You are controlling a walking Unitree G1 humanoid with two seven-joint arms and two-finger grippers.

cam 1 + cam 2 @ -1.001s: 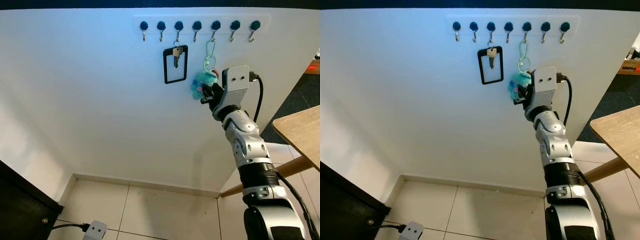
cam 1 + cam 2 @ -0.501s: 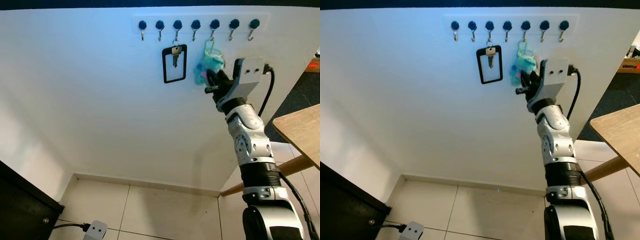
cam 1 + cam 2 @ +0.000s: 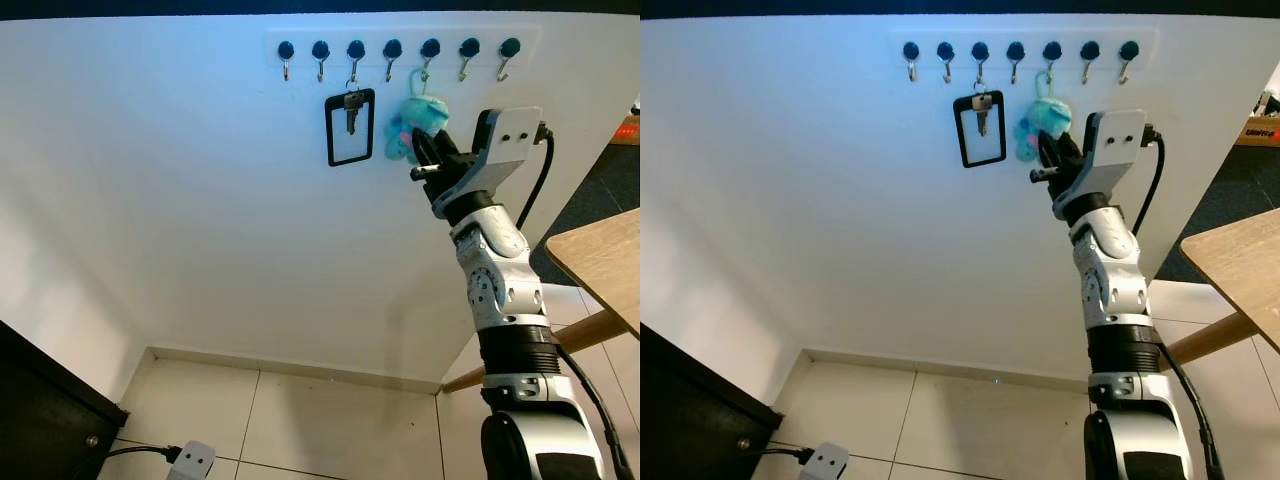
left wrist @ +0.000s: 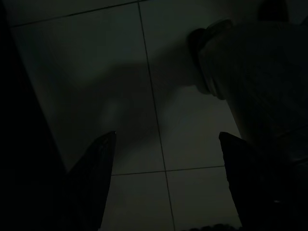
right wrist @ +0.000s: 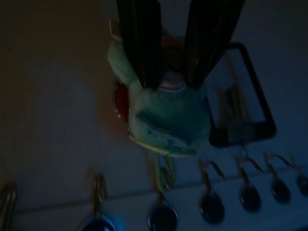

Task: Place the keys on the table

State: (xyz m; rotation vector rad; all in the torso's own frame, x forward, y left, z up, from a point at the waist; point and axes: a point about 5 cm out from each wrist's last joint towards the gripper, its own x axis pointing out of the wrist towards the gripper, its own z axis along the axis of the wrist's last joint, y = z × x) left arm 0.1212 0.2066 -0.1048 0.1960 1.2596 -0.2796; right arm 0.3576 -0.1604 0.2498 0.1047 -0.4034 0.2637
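— Up on the wall point(image 3: 180, 200), how far are we?
— Early. Our right gripper point(image 3: 428, 152) clenches the teal plush point(image 3: 418, 118) of the keys; its ring point(image 5: 163, 169) seems not yet free of the hook rack point(image 3: 400, 48). We judge unhooking, carrying and setting down on the table point(image 3: 605, 262) all remain.
— Any containers?
— None we see. Our left gripper point(image 4: 163, 178) hangs idle, fingers spread, over dark floor.
— And the black frame point(image 3: 350, 127)?
— On its own hook, untouched.

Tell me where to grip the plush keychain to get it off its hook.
Grip the plush body, as the right hand does now, coming from below. Its green clip hangs over an upturned hook, so it probably lifts up and off.
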